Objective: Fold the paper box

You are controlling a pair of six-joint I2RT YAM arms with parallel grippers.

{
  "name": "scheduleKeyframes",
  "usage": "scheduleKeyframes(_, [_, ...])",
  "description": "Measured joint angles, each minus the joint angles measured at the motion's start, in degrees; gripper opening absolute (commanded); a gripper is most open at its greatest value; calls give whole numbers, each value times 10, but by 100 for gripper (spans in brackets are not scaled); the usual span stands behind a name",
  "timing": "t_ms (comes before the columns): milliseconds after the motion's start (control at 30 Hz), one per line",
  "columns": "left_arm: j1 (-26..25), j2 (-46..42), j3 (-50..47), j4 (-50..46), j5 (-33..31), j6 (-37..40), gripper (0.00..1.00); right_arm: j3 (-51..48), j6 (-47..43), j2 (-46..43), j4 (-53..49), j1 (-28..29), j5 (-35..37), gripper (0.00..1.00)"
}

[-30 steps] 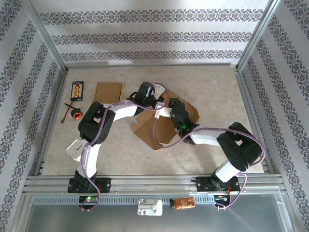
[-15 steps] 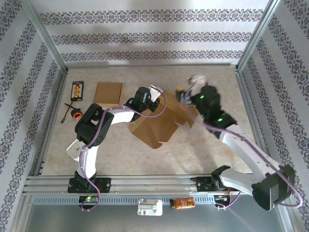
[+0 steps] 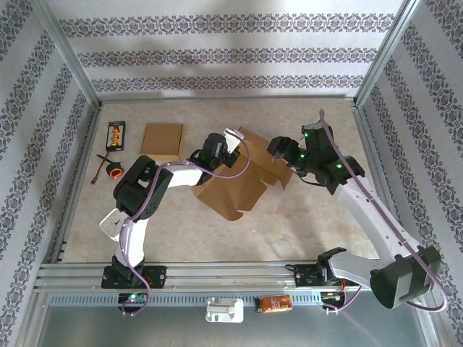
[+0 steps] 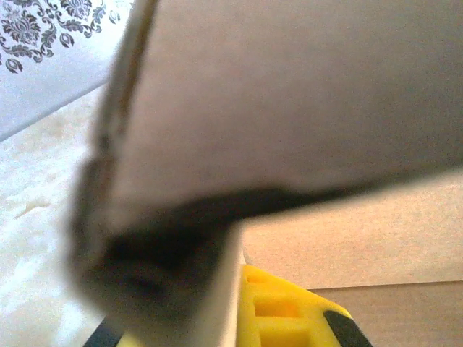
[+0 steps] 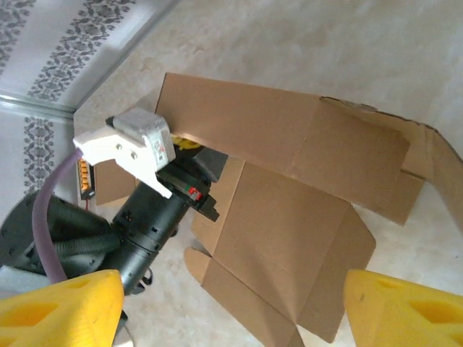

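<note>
Mottled beige table (image 3: 304, 224) under paper box (image 3: 235, 189), striped walls (image 3: 217, 54)

Brown paper box (image 3: 235, 191) — beige table (image 3: 311, 224)

Bright, even light; soft shadows; left wrist view badly blurred, cardboard (image 4: 289, 94) too close.

Mid-frame on the worktop (image 3: 311, 217), the paper box (image 3: 235, 184), flaps spread upward and rightward. Left gripper (image 3: 237, 144) at its upper edge; right gripper (image 3: 275, 152) just beside its right flap. Up and left of the box, a flat cardboard sheet (image 3: 162, 139); left of that, a small device (image 3: 116, 134), with a tape measure and a thin red tool below.
</note>
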Motion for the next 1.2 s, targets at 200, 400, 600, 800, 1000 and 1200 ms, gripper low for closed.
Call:
scheduleKeyframes(200, [-5, -5, -41, 26, -5, -12, 49, 0, 63, 32, 10, 4, 30, 69])
scheduleKeyframes(400, [-5, -61, -100, 28, 7, -46, 69, 2, 78, 73, 21, 4, 62, 68])
scheduleKeyframes(600, [4, -187, -98, -42, 23, -146, 68, 17, 88, 108, 31, 11, 92, 62])
scheduleKeyframes(800, [81, -169, 129, -271, 117, -283, 70, 20, 95, 142, 57, 11, 106, 57])
scheduleKeyframes(1000, [100, -78, 267, -410, 225, -318, 79, 26, 96, 184, 81, 11, 106, 51])
scheduleKeyframes(1200, [100, -1, 281, -432, 308, -358, 69, 35, 75, 206, 92, 11, 106, 37])
